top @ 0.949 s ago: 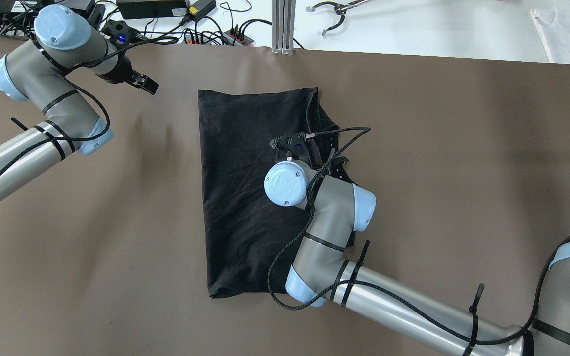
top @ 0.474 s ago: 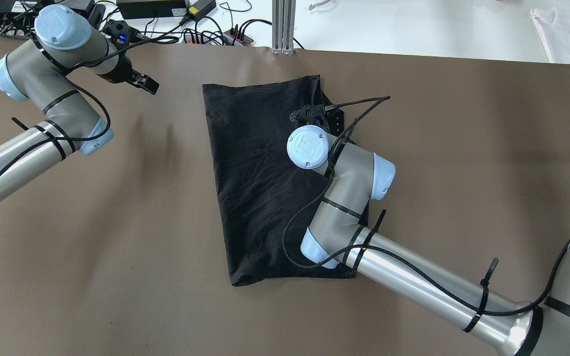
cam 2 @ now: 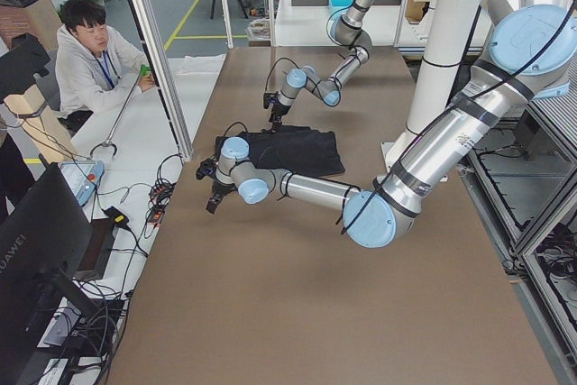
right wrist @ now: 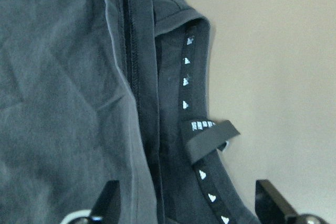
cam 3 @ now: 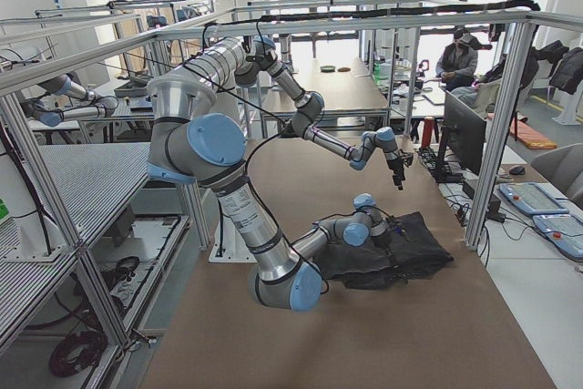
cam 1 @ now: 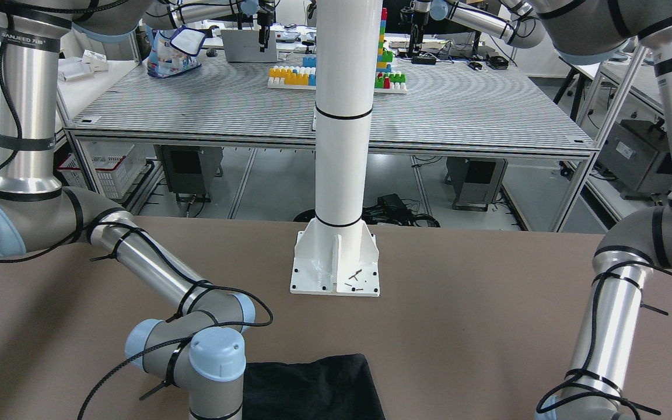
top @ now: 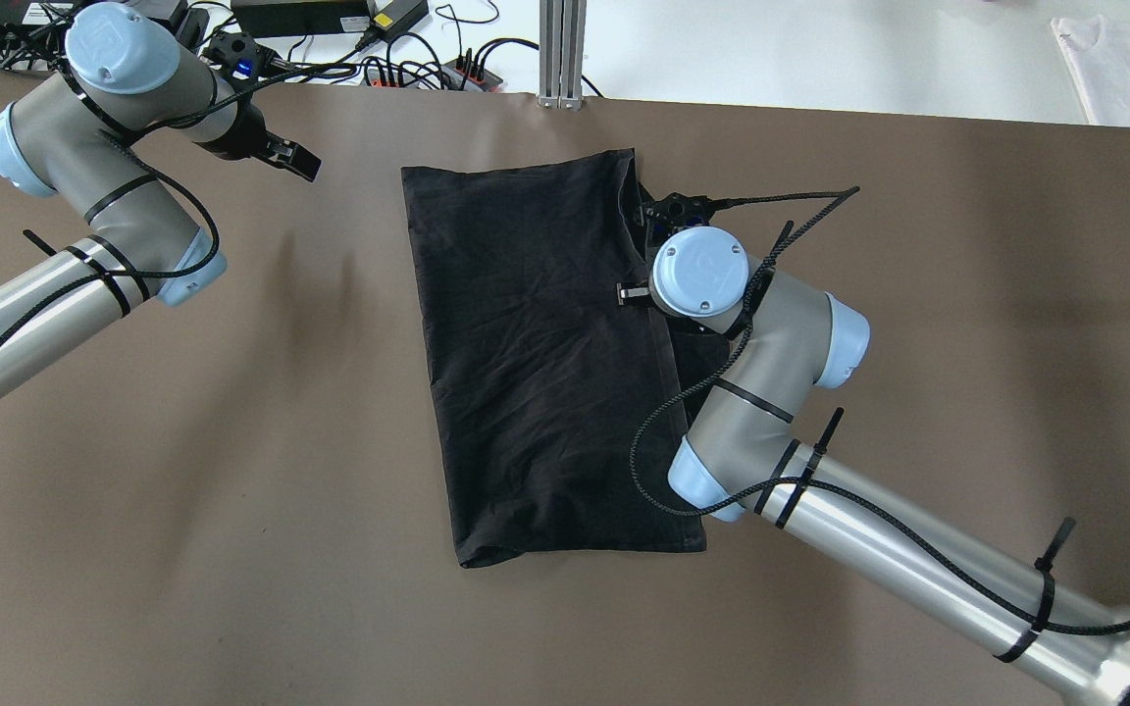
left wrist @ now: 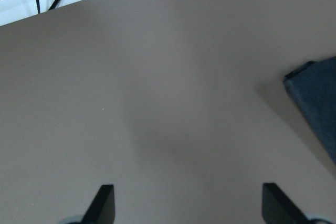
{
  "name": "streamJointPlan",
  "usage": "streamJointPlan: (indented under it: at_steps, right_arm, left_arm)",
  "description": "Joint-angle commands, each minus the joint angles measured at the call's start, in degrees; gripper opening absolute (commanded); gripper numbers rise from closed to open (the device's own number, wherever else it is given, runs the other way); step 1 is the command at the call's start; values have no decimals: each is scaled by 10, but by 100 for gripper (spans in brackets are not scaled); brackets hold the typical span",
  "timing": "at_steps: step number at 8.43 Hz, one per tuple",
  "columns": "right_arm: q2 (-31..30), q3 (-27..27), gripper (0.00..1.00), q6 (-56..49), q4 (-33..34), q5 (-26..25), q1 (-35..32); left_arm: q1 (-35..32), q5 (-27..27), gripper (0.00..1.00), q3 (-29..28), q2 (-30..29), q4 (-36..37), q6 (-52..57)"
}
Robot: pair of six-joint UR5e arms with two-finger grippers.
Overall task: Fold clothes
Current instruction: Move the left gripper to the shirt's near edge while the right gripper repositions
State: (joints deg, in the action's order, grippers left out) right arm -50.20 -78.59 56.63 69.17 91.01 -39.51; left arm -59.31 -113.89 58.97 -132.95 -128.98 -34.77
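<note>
A black garment (top: 536, 363) lies folded in a long rectangle on the brown table, slightly skewed. It also shows in the front-facing view (cam 1: 312, 388) and the left view (cam 2: 293, 149). My right gripper (right wrist: 186, 203) is open and empty, just above the garment's right edge. There the neckline band with white triangles (right wrist: 197, 129) and a loose tag show. In the overhead view my right wrist (top: 700, 272) hides that gripper. My left gripper (top: 295, 162) is open and empty over bare table at the far left. A garment corner (left wrist: 315, 103) shows in its wrist view.
A white garment (top: 1124, 69) lies on the white bench past the table's far right. Cables and power bricks (top: 330, 20) and an aluminium post (top: 560, 49) line the far edge. The white pillar base (cam 1: 336, 262) stands on my side. An operator (cam 2: 90, 60) sits beyond the far edge.
My right arm moved from over the garment's middle toward its far right edge. The garment's near end swung to the right early on and has stayed put since. My left arm barely moved.
</note>
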Motion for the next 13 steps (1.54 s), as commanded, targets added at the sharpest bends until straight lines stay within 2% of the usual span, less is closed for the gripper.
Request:
streamJointPlan:
  at_steps: [1, 3, 4, 6, 7, 8, 9, 10, 11, 13]
  right_arm:
    - [-87, -137, 91, 125, -7, 26, -1]
    - [-160, -234, 92, 234, -9, 29, 1]
    - [-182, -253, 91, 282, -28, 28, 4]
    - [-216, -249, 93, 386, -122, 24, 19]
    - [-220, -249, 93, 436, -147, 21, 29]
    - [-221, -249, 93, 470, -148, 18, 32]
    - [-225, -249, 93, 478, -148, -2, 37]
    - [-227, -249, 93, 478, -149, -16, 48]
    - [-228, -249, 93, 478, -149, -21, 50]
    - [-227, -249, 93, 477, -149, -25, 53]
  left_arm:
    - [22, -27, 100, 81, 42, -3, -117]
    - [61, -18, 100, 190, 103, -3, -242]
    - [79, -10, 100, 240, 131, -3, -315]
    - [139, 58, 100, 341, 196, -3, -433]
    - [172, 87, 100, 390, 228, -3, -495]
    - [210, 116, 100, 436, 255, -2, -563]
    - [261, 170, 100, 473, 282, -2, -625]
    - [326, 251, 100, 489, 291, -2, -679]
    - [378, 308, 100, 487, 283, -1, -715]
    - [440, 350, 100, 475, 279, 0, -762]
